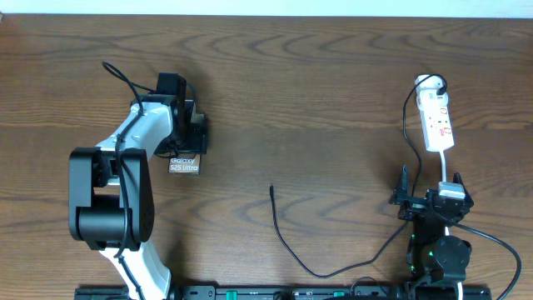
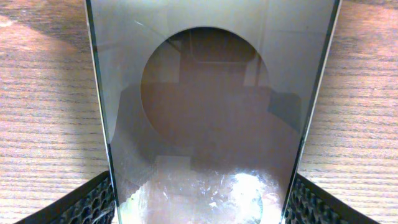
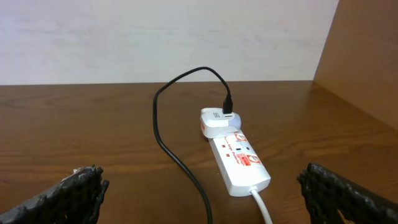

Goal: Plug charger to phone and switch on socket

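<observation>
Phone (image 2: 205,93) could slip from the left hand (image 2: 204,200) clamping its slick edges; right hand (image 3: 211,196) sits wide open.

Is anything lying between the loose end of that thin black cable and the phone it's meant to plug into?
Nothing visible. From the overhead view, only bare wooden table lies between the charger's plug tip and the phone. The left gripper covers the phone's far end, away from that path.
</observation>
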`<action>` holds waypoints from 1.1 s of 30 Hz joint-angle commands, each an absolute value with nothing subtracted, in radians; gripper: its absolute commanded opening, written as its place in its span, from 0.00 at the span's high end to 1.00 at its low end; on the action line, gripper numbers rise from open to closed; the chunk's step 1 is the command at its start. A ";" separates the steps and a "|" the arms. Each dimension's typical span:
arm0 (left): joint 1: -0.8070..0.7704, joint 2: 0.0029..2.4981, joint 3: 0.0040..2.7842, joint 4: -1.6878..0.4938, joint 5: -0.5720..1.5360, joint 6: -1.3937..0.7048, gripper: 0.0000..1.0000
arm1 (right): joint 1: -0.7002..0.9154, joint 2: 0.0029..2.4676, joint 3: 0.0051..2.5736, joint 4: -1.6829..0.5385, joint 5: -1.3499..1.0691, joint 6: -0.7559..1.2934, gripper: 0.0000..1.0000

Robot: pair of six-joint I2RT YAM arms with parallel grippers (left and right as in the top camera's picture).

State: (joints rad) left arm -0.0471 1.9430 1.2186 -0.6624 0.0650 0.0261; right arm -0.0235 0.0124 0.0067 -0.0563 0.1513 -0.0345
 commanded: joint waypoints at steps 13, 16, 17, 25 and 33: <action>-0.046 1.957 1.195 -0.668 0.059 0.022 0.31 | -0.006 0.007 0.006 -0.060 0.159 -0.043 0.01; -0.046 1.957 1.195 -0.668 0.059 0.022 0.34 | -0.006 0.007 0.006 -0.060 0.159 -0.042 0.01; -0.046 1.957 1.195 -0.668 0.059 0.022 0.36 | -0.006 0.007 0.006 -0.060 0.158 -0.043 0.01; -0.046 1.957 1.195 -0.667 0.059 0.022 0.55 | -0.006 0.007 0.006 -0.060 0.159 -0.042 0.01; -0.046 1.957 1.195 -0.664 0.059 0.022 0.86 | -0.006 0.007 0.006 -0.060 0.158 -0.042 0.01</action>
State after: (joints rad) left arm -0.0471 1.9430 1.2186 -0.6621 0.0650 0.0257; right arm -0.0235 0.0124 0.0067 -0.0563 0.1513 -0.0341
